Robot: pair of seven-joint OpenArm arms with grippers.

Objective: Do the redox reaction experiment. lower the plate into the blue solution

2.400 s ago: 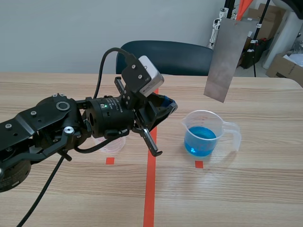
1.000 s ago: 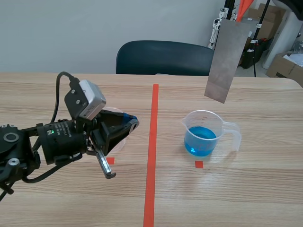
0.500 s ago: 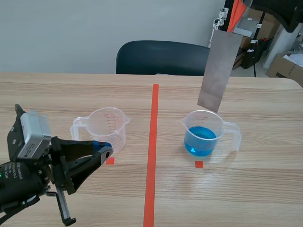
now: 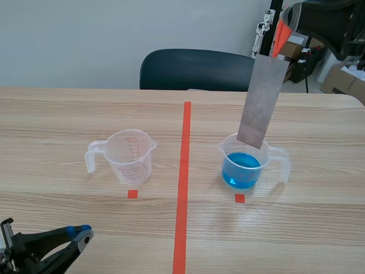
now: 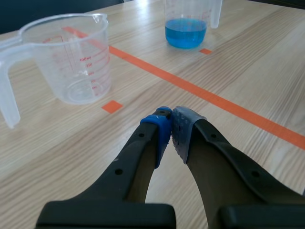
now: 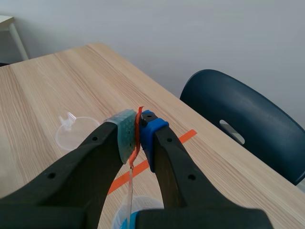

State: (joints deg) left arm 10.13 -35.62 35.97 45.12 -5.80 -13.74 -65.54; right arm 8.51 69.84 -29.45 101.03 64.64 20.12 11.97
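A grey metal plate (image 4: 260,100) hangs from an orange-red tag (image 4: 280,35) at the upper right. Its lower edge reaches just inside the rim of the clear beaker of blue solution (image 4: 245,162). My right gripper (image 6: 137,126) is shut on that orange-red tag (image 6: 138,136), and the plate (image 6: 129,193) shows edge-on below the fingers, above the beaker (image 6: 125,214). My left gripper (image 4: 80,234) rests low at the near left of the table, shut on nothing. In the left wrist view its fingertips (image 5: 170,126) meet, with the blue solution (image 5: 186,32) far ahead.
An empty clear measuring beaker (image 4: 126,156) stands left of the orange-red centre line (image 4: 183,188), also ahead of my left gripper (image 5: 66,59). A dark blue chair (image 4: 197,69) sits behind the table. Stands and cardboard boxes (image 4: 342,80) fill the back right.
The left arm has drawn back from the table's middle to the near left corner, uncovering the empty beaker. The plate has come down, its lower edge now at the blue beaker's rim.
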